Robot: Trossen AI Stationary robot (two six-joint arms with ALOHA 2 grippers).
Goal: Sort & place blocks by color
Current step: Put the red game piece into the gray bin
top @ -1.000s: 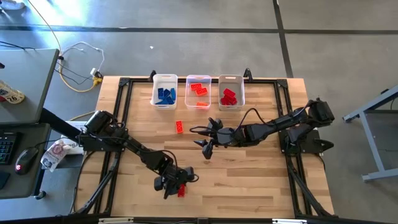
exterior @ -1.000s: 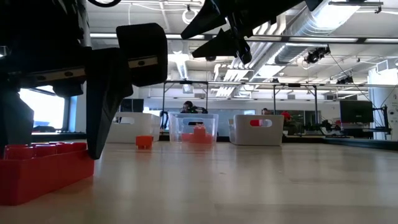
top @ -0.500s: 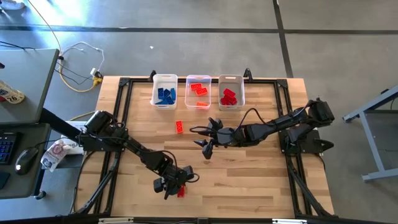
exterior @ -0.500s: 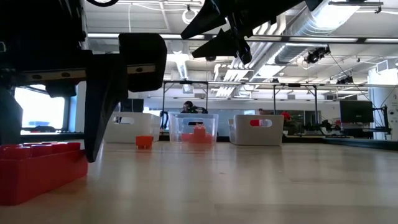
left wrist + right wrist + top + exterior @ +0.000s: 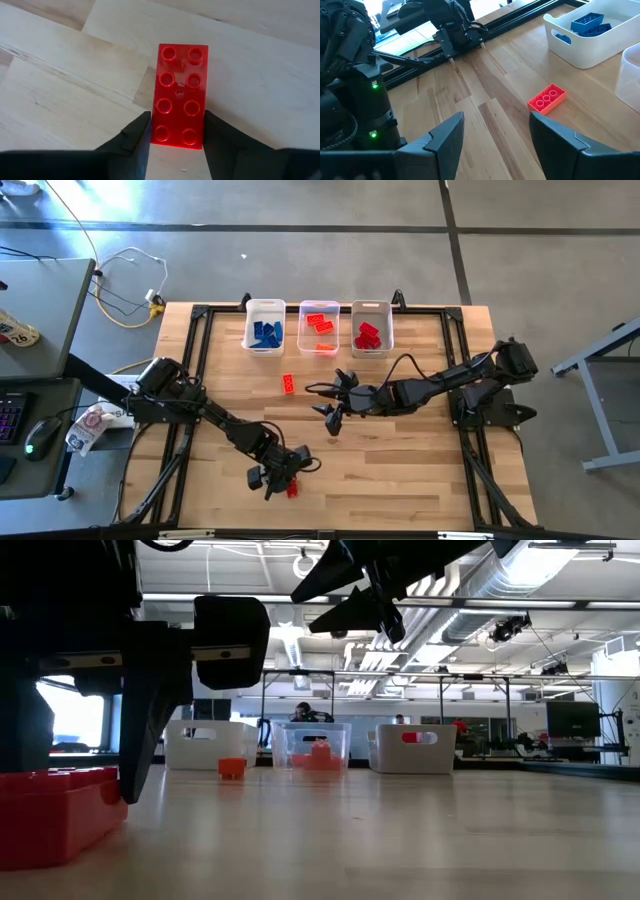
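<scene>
high — left claw (image 5: pixel 284 480) down on red block (image 5: pixel 292 489) at tabletop's near edge; right claw (image 5: pixel 335 412) waits mid-table, fingers apart | left wrist — fingers flank the block, touching its sides, so you're gripping | next: lift, carry to red bin (image 5: pixel 372 326)

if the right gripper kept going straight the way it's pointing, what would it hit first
Probably the bare tabletop toward the left arm; the loose orange-red block lies off to the side of the right gripper, whose fingers stand open and empty; the bin of blue blocks sits farther back.
</scene>
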